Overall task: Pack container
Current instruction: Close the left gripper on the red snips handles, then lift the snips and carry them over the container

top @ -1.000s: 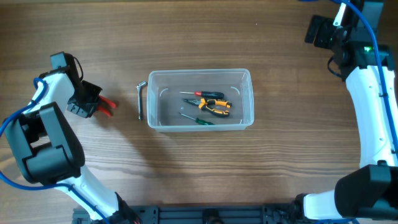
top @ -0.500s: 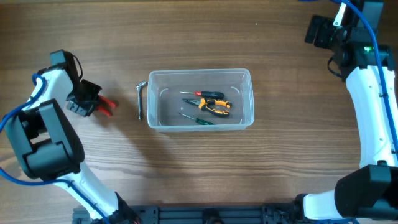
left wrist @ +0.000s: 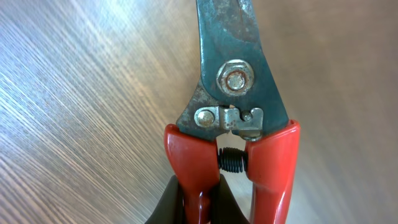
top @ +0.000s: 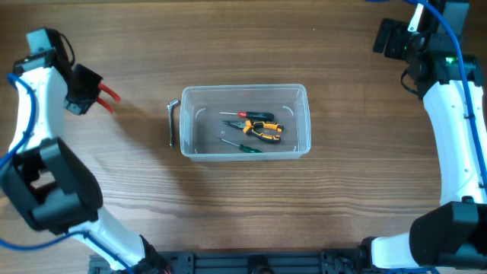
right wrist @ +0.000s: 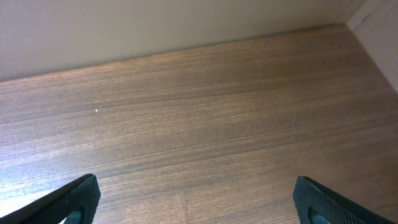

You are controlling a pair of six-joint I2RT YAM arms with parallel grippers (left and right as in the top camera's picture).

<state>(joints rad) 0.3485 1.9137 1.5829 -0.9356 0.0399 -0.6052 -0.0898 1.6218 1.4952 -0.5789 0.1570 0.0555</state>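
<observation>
Left hand clamped on snips by one red handle; swung from 9 to 10 o'clock of tub, probably lifted. Tub at centre of bench. Right hand apart, idle. Snips heading away from tub.

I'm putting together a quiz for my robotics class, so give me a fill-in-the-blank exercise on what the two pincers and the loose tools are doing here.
1. The left pincer is shut on the ___-handled metal cutters.
2. The right pincer stands ___ above the wooden table.
3. The silver L-shaped metal wrench lies outside the clear plastic rectangular container, on the side nearer the ___ pincer.
Missing words: red; open; left.
</observation>
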